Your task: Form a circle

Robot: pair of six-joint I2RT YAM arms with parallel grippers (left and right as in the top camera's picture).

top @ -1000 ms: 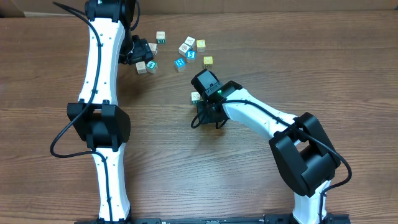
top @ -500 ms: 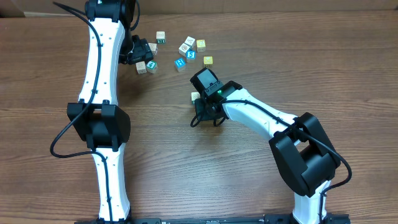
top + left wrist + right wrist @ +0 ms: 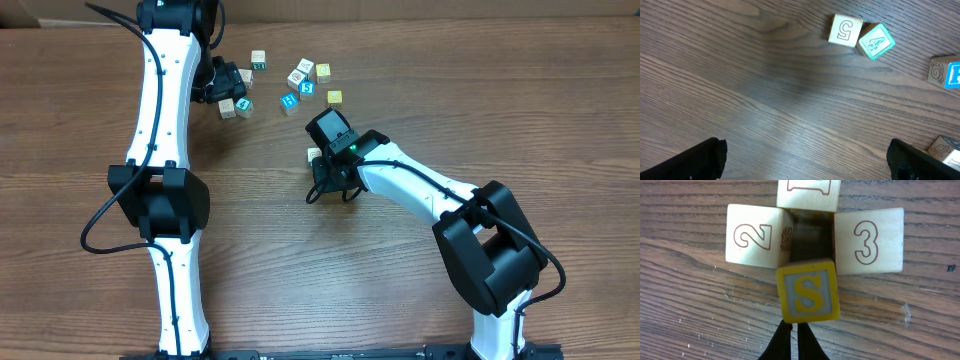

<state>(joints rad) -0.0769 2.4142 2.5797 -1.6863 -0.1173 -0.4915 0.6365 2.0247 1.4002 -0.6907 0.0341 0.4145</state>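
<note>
The circle point(image 3: 809, 265): four small cubes packed around a dark central gap on the wooden table point(image 3: 700, 310), lying directly ahead of the right gripper point(image 3: 794, 329). In the right wrist view they are a white "2" cube point(image 3: 754, 236), a white "3" cube point(image 3: 867, 241), a white cube point(image 3: 807, 194) cut by the top edge, and a yellow "S" cube point(image 3: 807, 292). Right gripper: jaws pressed together, holding nothing, tips just beside the S cube's outer face. Left gripper point(image 3: 807, 157): jaws spread wide, empty, with a "5" cube point(image 3: 845, 31) touching a teal "4" cube point(image 3: 876, 42) ahead.
</note>
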